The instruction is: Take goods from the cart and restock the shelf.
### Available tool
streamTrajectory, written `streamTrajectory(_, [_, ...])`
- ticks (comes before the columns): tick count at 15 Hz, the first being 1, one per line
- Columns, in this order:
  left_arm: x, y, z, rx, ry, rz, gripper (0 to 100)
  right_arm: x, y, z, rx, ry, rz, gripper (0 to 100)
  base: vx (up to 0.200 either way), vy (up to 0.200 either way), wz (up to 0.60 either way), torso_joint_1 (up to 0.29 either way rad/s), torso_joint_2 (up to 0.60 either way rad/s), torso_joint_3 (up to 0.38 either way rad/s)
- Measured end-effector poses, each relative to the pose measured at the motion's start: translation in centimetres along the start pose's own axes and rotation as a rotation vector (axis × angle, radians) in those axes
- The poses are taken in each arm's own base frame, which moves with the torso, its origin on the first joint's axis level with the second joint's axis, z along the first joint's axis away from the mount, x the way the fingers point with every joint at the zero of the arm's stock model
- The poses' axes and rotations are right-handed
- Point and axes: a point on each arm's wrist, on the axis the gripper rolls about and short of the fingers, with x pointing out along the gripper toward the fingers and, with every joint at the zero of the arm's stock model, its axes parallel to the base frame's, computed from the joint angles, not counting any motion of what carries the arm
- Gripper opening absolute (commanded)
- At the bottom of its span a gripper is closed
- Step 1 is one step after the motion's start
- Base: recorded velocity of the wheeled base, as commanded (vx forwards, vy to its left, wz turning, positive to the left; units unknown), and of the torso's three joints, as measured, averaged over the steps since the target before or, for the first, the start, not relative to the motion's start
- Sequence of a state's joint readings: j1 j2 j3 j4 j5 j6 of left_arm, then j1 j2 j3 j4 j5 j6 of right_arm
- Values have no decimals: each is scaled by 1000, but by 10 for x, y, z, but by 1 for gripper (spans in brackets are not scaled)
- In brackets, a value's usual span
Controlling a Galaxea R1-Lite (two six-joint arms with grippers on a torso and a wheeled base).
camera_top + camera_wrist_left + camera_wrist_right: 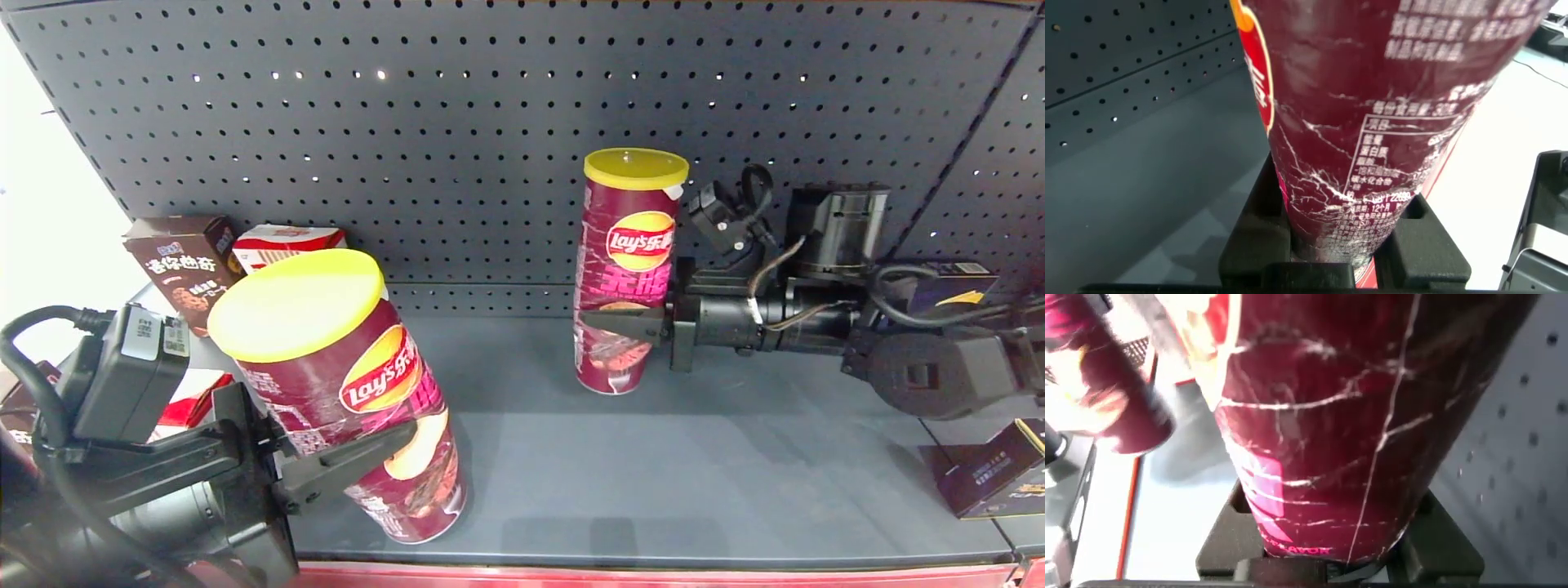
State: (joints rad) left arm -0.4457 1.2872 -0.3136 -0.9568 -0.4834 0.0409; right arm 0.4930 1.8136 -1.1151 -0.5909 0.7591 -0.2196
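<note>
Grey shelf (653,474) with a perforated back panel (490,122). Two maroon, yellow-lidded chip cans on it, each gripped by one arm. Left gripper (371,457) is clamped across the lower body of the near chip can (343,384) at the shelf's front left. That can is tilted, lid leaning to the robot's left, base by the front edge; cannot tell whether the base bears on the shelf. In the left wrist view the left gripper's fingers (1249,237) flank the same can (1372,122). Right gripper (612,327) comes in from the right and is closed on the far chip can (629,269), which stands upright mid-shelf, closer to the back panel and well apart from the near one. The right wrist view has it (1355,416) close up. Rear left corner: brown biscuit box (184,265) touching a red-and-white box (286,242). Far right: dark box (992,474) lying near the front edge.
</note>
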Motion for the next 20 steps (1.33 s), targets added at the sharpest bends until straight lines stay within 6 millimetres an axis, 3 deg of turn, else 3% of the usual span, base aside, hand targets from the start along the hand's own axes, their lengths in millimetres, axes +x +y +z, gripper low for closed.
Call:
streamTrajectory(4, [-1,0,1,1,-3,1,0,-18,42,-6,-53,-36,-69,0,0,0,0,0,0,0])
streamTrajectory(9, [-2,0,1,4,-7,17,0,-26,86,-34,-34,-20,-40,0,0,0,0,0,0,0])
streamTrajectory(14, [-3,-1,1,4,-6,18,0,-30,93,-46,-18,13,-24,0,0,0,0,0,0,0])
streamTrajectory(20, [-3,-1,1,5,-8,28,0,-19,88,-58,-24,-9,-16,0,0,0,0,0,0,0])
